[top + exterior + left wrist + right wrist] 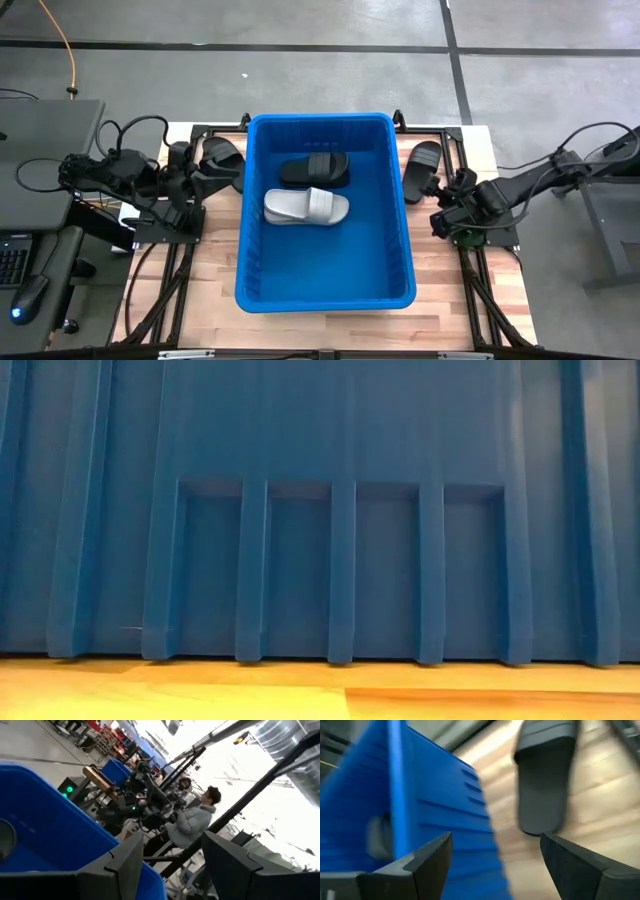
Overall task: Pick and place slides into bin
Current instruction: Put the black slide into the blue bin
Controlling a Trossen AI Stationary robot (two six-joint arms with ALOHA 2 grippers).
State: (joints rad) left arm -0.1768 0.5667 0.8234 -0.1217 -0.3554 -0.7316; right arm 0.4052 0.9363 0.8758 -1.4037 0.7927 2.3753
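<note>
The blue bin (400, 200) stands mid-table and its wall (320, 510) fills the low view. A black slide (315, 170) and a light grey slide (306, 207) lie flat on its floor. Another black slide (222, 155) lies on the table left of the bin, and one more black slide (422, 170) lies on the right. My left gripper (172, 840) is open beside the bin's left wall, raised and holding nothing. My right gripper (495, 837) is open and tipped down toward the right-hand slide (542, 790), short of it.
Bare wooden table (330, 325) lies in front of the bin, with narrow strips on either side. Black frame rails (165, 290) run along the table's edges. A person (197, 820) sits in the room beyond. A desk with a keyboard (12, 262) stands off the table's left.
</note>
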